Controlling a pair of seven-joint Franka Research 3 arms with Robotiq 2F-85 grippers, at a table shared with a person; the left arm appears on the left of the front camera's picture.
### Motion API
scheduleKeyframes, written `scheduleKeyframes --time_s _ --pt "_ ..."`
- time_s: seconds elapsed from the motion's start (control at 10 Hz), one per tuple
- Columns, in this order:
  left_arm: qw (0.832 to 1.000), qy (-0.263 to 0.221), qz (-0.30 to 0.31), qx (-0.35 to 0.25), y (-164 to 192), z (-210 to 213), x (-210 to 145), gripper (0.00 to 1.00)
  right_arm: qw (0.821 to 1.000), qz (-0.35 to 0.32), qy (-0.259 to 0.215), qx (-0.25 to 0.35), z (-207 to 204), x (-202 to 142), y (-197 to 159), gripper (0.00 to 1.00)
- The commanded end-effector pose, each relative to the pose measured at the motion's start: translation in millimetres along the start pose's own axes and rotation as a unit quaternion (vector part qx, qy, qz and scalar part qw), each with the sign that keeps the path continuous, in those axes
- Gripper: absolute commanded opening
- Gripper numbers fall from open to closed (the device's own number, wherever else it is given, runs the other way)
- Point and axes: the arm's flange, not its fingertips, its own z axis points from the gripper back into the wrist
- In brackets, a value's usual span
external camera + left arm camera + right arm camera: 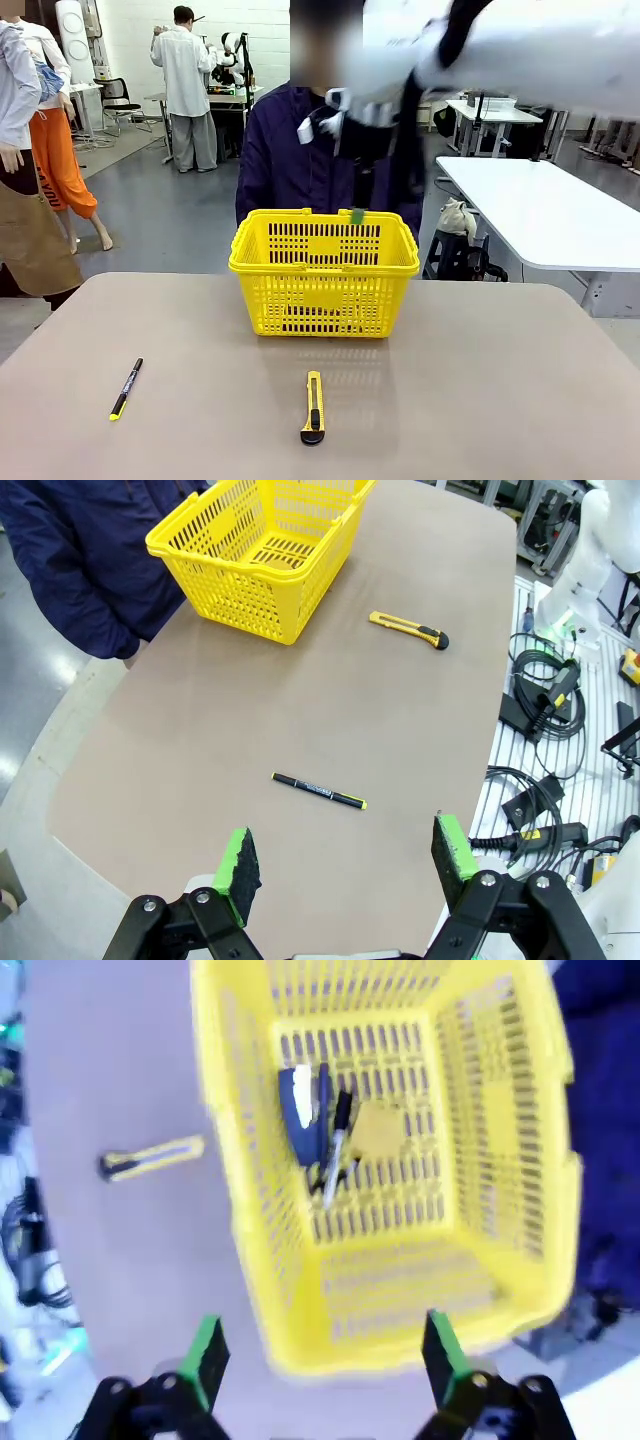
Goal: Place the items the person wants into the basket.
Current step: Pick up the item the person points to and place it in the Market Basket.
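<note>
Green-padded fingers of the left gripper (345, 863) stand wide apart with nothing between them, hovering above the near part of the tan table (250, 710). Just beyond them lies the black pen with yellow end (320, 790), and farther off the yellow-and-black utility knife (408, 630). Over the basket (500, 1140) the right gripper (325, 1355) hangs with its jaws spread and empty, pointing down into it. On the basket floor lie the black stapler (300, 1110) and the white marker pen with black cap (335, 1150) touching it, both somewhat blurred. From the front, the basket stands at the far middle of the table, directly before the person (290, 160) in a dark jacket.
</note>
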Motion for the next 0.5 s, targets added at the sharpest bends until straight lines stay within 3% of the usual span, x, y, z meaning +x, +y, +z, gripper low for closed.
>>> scheduleKeyframes --time_s 0.0,0.2,0.4 --pt "1.0 -0.011 -0.011 -0.004 0 1 -1 0.9 0.998 -0.056 -0.018 -0.022 -5 -86 87 1.0" --pt "1.0 -0.011 -0.011 -0.004 0 1 -1 0.9 0.991 -0.103 -0.054 -0.064 -3 -134 129 1.0" --pt "1.0 -0.011 -0.011 -0.004 0 1 -1 0.9 0.985 -0.143 -0.067 -0.07 -11 -159 143 1.0"
